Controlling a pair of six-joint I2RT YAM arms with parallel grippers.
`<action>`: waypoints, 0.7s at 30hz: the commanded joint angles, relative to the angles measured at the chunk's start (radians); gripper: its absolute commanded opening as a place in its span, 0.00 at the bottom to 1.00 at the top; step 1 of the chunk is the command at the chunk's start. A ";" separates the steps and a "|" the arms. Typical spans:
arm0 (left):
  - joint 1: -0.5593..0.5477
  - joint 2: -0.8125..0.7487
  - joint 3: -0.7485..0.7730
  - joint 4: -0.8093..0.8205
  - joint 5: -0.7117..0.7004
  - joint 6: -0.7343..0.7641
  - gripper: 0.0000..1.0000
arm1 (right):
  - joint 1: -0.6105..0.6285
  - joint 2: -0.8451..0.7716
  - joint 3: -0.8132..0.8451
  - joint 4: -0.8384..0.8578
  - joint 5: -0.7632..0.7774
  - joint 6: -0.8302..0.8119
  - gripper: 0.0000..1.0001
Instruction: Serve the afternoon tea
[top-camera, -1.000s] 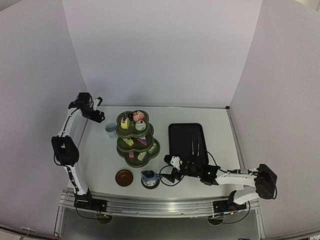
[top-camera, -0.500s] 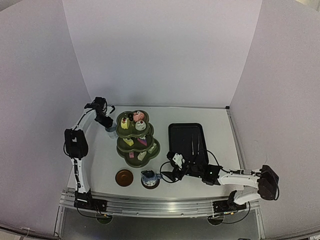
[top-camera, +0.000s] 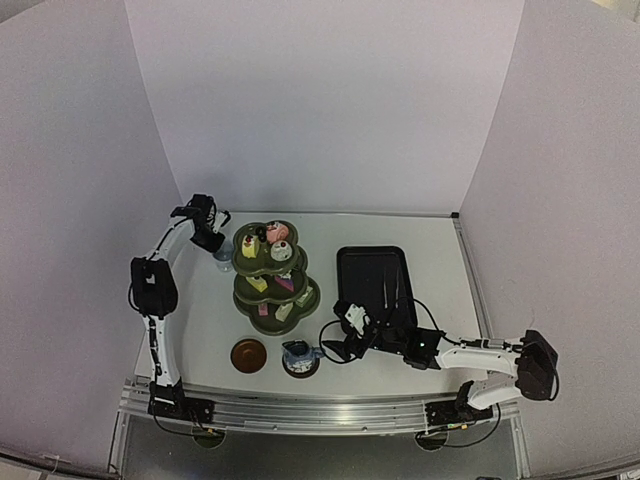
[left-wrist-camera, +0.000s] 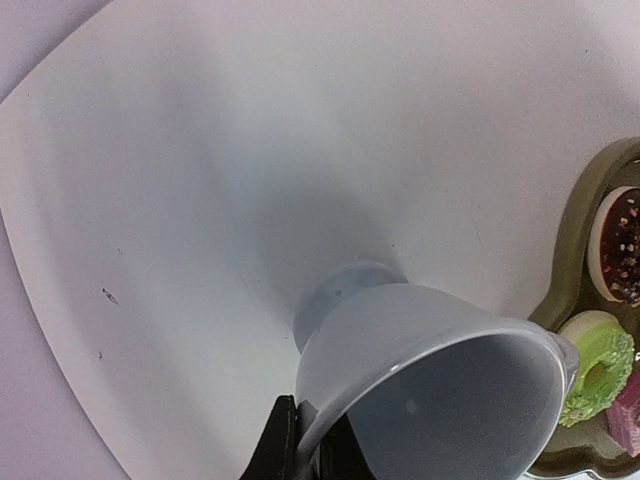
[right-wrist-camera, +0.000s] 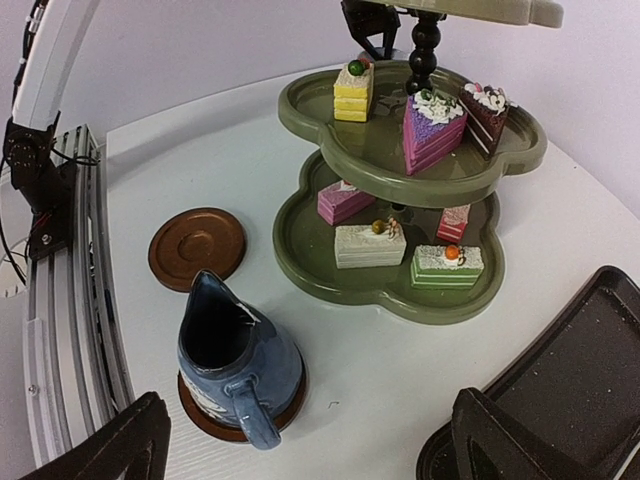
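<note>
Left wrist: left gripper (left-wrist-camera: 308, 445) looks clenched on the rim of the white cup (left-wrist-camera: 430, 390), one finger either side of the wall. Cup is tilted toward the lens, just beside the dark green stand (left-wrist-camera: 590, 200) at frame right.

Top view: the cup sits at the stand's upper left and the empty brown saucer (top-camera: 248, 354) is lower centre. My guess is the cup goes on that saucer.
- Lift first to clear the scalloped tiers.
- Level the cup, since a rim pinch lets it swing.
- Route down the stand's left side.

Right wrist: right gripper (right-wrist-camera: 310, 420) is released, jaws wide. The blue jug (right-wrist-camera: 235, 365) is on its own coaster (right-wrist-camera: 205, 420) ahead of them, handle toward the lens.

In the way:
- The stand with its pastries (right-wrist-camera: 430, 130) sits between cup and saucer.
- The jug is just beside the saucer, with the right arm close behind it.
- Black tray (top-camera: 376, 283) and metal tongs (top-camera: 392, 290) are right of centre, out of the path.
</note>
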 joint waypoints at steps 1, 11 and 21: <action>0.016 -0.075 -0.021 -0.088 -0.013 -0.108 0.00 | 0.000 -0.016 0.042 -0.012 0.011 0.018 0.96; 0.070 -0.530 -0.476 -0.161 0.054 -0.312 0.00 | 0.009 -0.017 0.051 -0.012 0.009 0.027 0.96; -0.109 -0.971 -0.805 -0.203 0.150 -0.459 0.00 | 0.021 -0.038 0.048 -0.012 0.057 0.032 0.96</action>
